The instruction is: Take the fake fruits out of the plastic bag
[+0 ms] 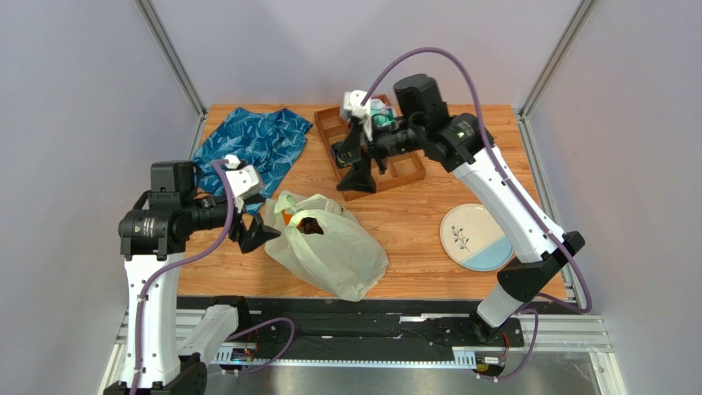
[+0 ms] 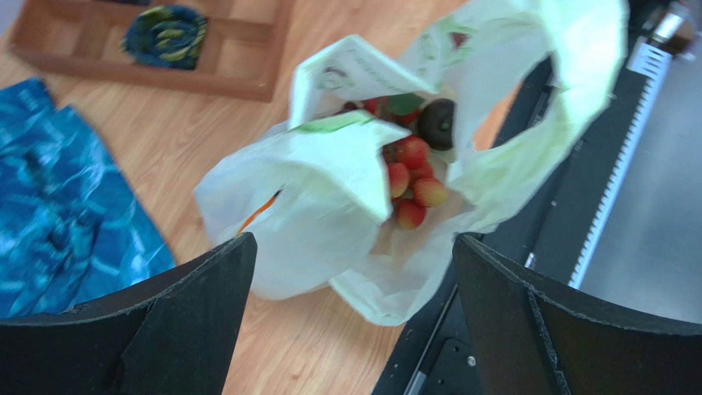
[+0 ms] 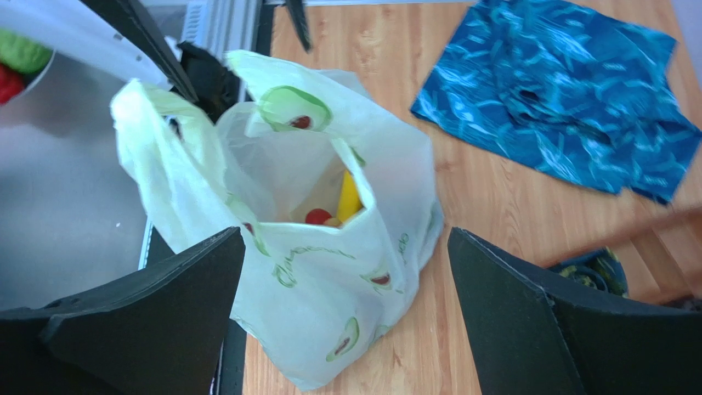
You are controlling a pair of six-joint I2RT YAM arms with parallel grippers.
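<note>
The plastic bag (image 1: 334, 251) slumps on the table (image 1: 412, 222) beside the released left pincer (image 1: 257, 234); the right pincer (image 1: 360, 169) hangs released, well apart. Limp and slippery, the bag likely drags, so grasp the light, hard fake fruits (image 2: 412, 185) through its open mouth.

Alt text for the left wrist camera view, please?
A pale plastic bag sits open on the wooden table, red and dark fake fruits visible inside. The open left gripper frames it from below; a blue cloth lies at left.

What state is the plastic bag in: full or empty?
Not empty. The plastic bag gapes open; inside show a red grape bunch, a dark round fruit, a yellow banana.
</note>
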